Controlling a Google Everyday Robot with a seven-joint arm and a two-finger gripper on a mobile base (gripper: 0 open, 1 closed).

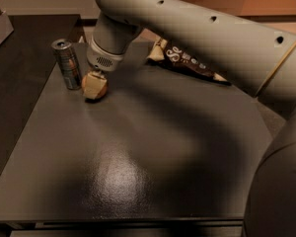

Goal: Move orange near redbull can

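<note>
The gripper [94, 84] reaches straight down onto the small round orange fruit [103, 89], its jaws opening to release it. The fruit rests on the dark matte counter [138, 172], just beside the slim silvery-grey metal drink can [66, 64].

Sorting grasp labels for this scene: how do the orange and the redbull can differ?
The redbull can is a tall, slim, silvery cylinder standing upright; the orange is small, round and much lower. The redbull can stands free, while the orange sits in the tool, which is opening to release it. Both are close together at the far left of the dark table.
</note>
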